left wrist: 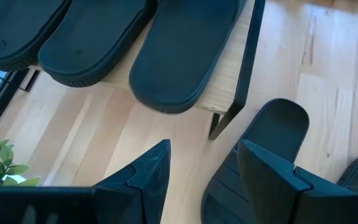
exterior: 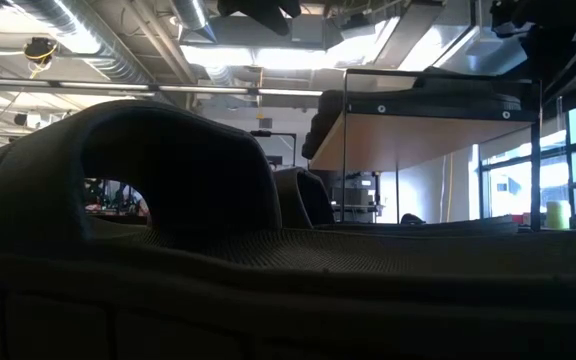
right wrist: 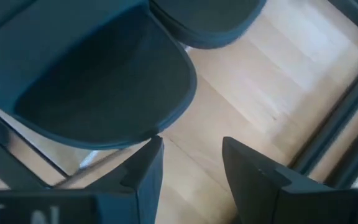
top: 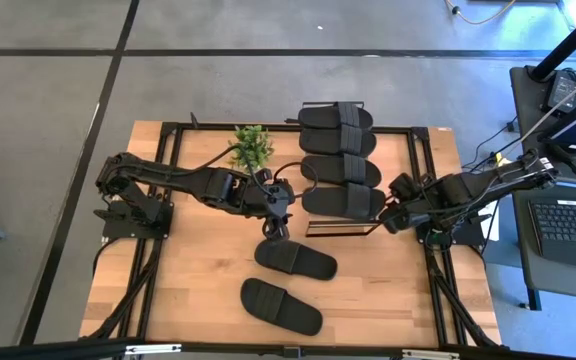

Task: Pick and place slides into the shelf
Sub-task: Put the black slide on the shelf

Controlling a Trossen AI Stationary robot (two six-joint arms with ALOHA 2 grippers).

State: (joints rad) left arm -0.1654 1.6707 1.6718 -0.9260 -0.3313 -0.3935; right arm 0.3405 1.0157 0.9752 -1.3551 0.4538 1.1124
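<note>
Four slides (top: 340,158) sit side by side on the shelf (top: 340,228) in the upper middle of the high view, and two more lie loose on the worktop (top: 198,290) below it, one at centre (top: 296,259) and one lower down (top: 281,306). The left gripper (top: 273,228) hangs well above the heel end of the nearer loose slide, its fingers (left wrist: 146,177) spread apart with nothing between them; in the left wrist view that slide (left wrist: 269,140) lies under the far finger rather than squarely in the gap. That is the first danger: come straight down from here and one finger lands on the strap or sole, so the slide skids away instead of being gripped.

The shelf's black corner post (left wrist: 241,68) stands right beside that slide's tip. Any lift that swings wide could knock the post, and the slide already on the shelf nearest it (left wrist: 182,56) overhangs the board edge, so a bump may tip it off.

On the right of the high view the right gripper (top: 396,212) waits at the shelf's end, fingers (right wrist: 145,168) also apart and empty, very near a shelved slide (right wrist: 98,81). A careless move there could shove the row out of line.

The shelf top looks nearly full, so room for the next slide is tight.
</note>
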